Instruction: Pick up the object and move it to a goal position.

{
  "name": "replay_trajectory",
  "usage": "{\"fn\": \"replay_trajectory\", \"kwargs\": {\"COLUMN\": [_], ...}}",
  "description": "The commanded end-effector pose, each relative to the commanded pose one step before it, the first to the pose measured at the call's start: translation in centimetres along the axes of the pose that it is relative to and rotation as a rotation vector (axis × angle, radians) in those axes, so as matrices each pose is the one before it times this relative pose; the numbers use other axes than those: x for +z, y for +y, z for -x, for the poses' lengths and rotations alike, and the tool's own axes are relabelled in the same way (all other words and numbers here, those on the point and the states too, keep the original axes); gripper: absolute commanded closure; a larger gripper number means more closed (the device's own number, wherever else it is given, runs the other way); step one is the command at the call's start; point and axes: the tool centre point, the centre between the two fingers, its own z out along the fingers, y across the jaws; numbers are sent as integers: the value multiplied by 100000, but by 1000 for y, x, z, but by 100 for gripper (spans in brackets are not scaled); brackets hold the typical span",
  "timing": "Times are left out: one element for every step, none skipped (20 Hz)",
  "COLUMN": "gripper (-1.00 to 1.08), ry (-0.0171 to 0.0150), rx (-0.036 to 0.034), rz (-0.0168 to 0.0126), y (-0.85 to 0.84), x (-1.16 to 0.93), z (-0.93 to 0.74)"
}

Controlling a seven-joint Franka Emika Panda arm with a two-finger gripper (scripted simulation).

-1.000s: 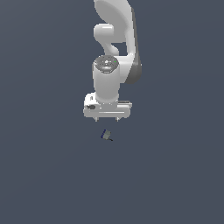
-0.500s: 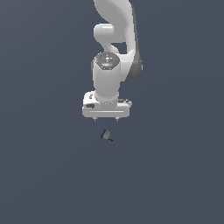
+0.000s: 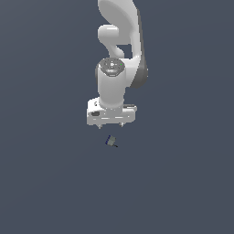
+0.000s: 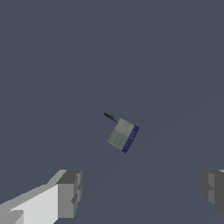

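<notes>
One white robot arm (image 3: 119,55) reaches down from the twelve o'clock edge of the exterior view over a plain, dark slate-grey floor (image 3: 50,183). Its rounded white wrist ends in a wide, flat white gripper (image 3: 111,126), whose two short fingertips point downward and stand well apart from each other.

One tiny blocky object (image 3: 110,141), grey-green with a dark blue edge, lies on the floor just beyond the gripper, at about six o'clock from it in the exterior view. A thin black stick pokes out of one side of the block. The object is far smaller than the gripper, and a clear gap separates the two; nothing touches it.

Two grey finger pads (image 4: 70,193) show in the wrist view, one at about seven o'clock and the other at about four o'clock, set wide apart with only bare floor between them. The pincer is fully spread and holds nothing. In this closer view the object (image 4: 123,134) sits near the centre, tilted, showing a pale grey-green face with a dark blue strip along one side. Its black stick points toward about ten o'clock. The block lies ahead of the finger pads, not between them.
</notes>
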Motion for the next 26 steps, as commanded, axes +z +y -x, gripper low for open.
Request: {"fn": "replay_trajectory", "kwargs": {"gripper": [-92, -92, -92, -92, -92, -92, -92, -92, -92, -92, -92, -92, -92, -92, -92, -92, -92, -92, -92, -92, -92, -92, -92, -92, -92, -92], "ry": [-75, -22, -22, -21, -19, -16, -13, -8, -2, 4, 10, 17, 24, 32, 40, 47, 56, 64, 73, 82, 91, 100, 109, 119, 128, 138], "rx": [-4169, -1980, -2118, -2257, -2399, -2541, -2681, -2773, -2773, -2772, -2772, -2770, -2769, -2768, -2766, -2765, -2764, -2761, -2760, -2759, -2757, -2755, -2753, -2752, -2749, -2747], "rz": [-24, -16, -23, -30, -36, -44, -53, -61, -67, -73, -79, -84, -89, -94, -98, -102, -105, -108, -110, -113, -114, -115, -116, -116, -116, -115], "y": [-5, -3, -3, -4, -4, -5, -5, -5, -5, -5, -6, -6, -6, -6, -6, -7, -7, -7, -7, -7, -7, -7, -7, -7, -7, -7], "x": [399, 183, 197, 210, 223, 235, 248, 257, 256, 256, 256, 255, 255, 254, 253, 253, 252, 251, 251, 250, 249, 248, 247, 247, 246, 245], "z": [-58, -30, -32, -33, -35, -37, -39, -39, -39, -39, -39, -38, -38, -38, -38, -38, -38, -37, -38, -38, -38, -38, -38, -39, -39, -39]}}
